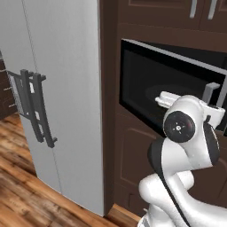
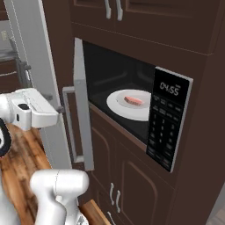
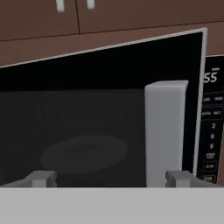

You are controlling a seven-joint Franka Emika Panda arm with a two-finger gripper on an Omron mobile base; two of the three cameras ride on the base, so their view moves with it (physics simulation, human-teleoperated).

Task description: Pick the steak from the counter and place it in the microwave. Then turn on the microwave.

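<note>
The steak (image 2: 133, 100) already lies on the plate (image 2: 118, 107) inside the microwave (image 2: 169, 127), beyond the door (image 3: 87, 127) facing the wide-open, empty fingers (image 3: 113, 178). Left: shut the door, then start it at the keypad (image 2: 162, 136).

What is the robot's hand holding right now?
Nothing. The hand is open and empty, facing the microwave door near its handle. The steak already lies on the plate inside the microwave.
</note>
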